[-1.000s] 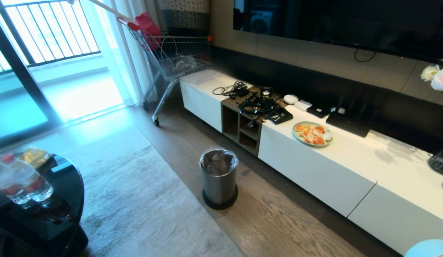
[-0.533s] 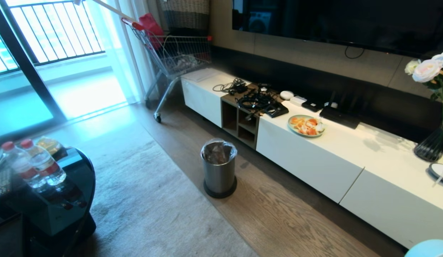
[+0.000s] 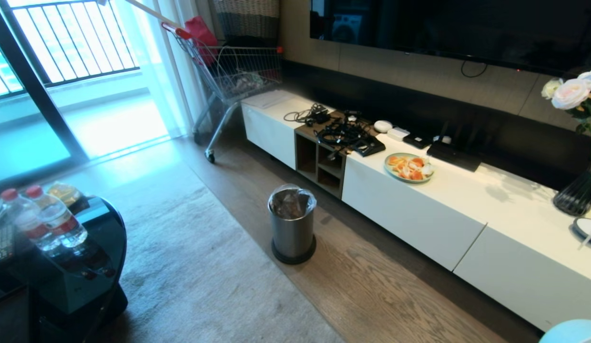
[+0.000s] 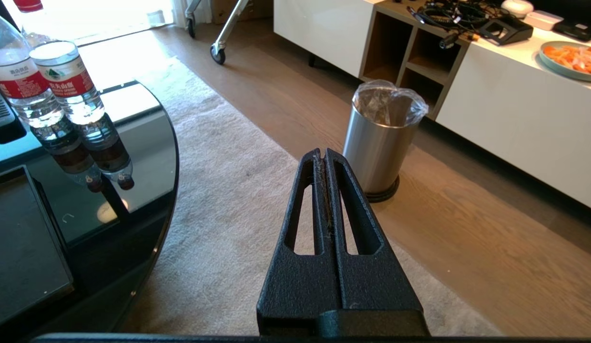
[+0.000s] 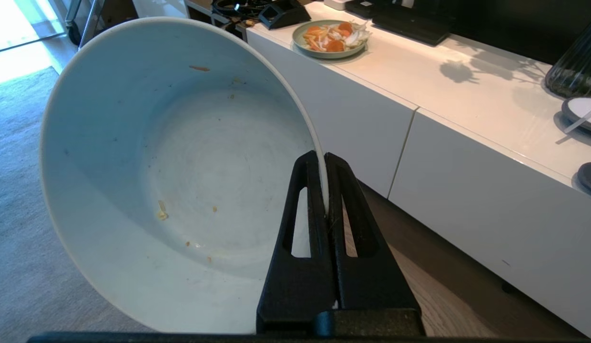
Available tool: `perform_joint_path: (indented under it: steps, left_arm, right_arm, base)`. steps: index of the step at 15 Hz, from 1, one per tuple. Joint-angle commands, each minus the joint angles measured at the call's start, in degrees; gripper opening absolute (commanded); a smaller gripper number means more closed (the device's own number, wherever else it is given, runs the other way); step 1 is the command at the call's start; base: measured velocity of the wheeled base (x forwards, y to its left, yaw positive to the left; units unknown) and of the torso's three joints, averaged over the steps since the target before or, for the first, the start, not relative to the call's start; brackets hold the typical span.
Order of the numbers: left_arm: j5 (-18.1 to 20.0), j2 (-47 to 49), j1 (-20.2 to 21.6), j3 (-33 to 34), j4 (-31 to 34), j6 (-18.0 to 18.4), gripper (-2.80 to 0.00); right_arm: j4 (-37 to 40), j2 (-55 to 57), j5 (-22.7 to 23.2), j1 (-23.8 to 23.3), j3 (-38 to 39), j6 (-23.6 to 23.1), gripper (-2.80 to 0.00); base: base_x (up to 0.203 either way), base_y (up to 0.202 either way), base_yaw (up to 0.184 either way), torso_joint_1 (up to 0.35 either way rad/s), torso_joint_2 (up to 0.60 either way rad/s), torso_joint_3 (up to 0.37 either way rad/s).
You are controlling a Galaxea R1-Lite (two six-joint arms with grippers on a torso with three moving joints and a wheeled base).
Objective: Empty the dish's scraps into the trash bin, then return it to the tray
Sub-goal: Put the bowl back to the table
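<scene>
- In the right wrist view, the dish [image 5: 181, 176] fills most of the left half of the frame, tipped on its side with its mouth toward the camera; the right gripper [image 5: 322, 162] is pinched tight on its rim, one finger inside the wall and one outside.
- Over the last second the whole head view has slid: the trash bin [image 3: 292, 224] sits a little higher in the frame than before, and the vase of flowers [image 3: 579, 143] has come further into the right edge. That is the camera turning with the robot, not the things moving. Between the last two head pictures almost nothing shifts, so the turn looks to have settled.
- For the task this suggests the emptying is done (the bowl holds no slices or strips) and the robot is on the return leg to the tray [image 4: 24, 247], whose dark flat corner seems to show at the lower left of the left wrist view, on the black glass table [image 3: 86, 267].
- The dish is plain glossy white with deep sides; only a few tiny orange and yellow flecks cling to its inner wall and floor.
- The left gripper [image 4: 325, 157] hangs with its fingers pressed together, holding nothing, pointed toward the bin across the rug [image 3: 190, 257].
- Neither arm shows in the head view.
</scene>
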State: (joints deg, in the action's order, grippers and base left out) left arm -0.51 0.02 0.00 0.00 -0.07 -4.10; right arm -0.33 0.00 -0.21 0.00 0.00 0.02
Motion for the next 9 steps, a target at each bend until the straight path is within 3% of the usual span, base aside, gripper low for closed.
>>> perform_joint_path:
  steps: [1,9]
  left_arm:
    - [0.0,0.0,0.0,0.0,0.0,0.0,-2.8]
    - [0.0,0.0,0.0,0.0,0.0,0.0,-2.8]
  right_arm:
    - [0.0,0.1,0.0,0.0,0.0,0.0,-2.8]
    - [0.0,0.0,-0.1,0.0,0.0,0.0,-2.8]
  base:
    - [0.0,0.0,0.0,0.0,0.0,0.0]
    - [0.0,0.0,0.0,0.0,0.0,0.0]
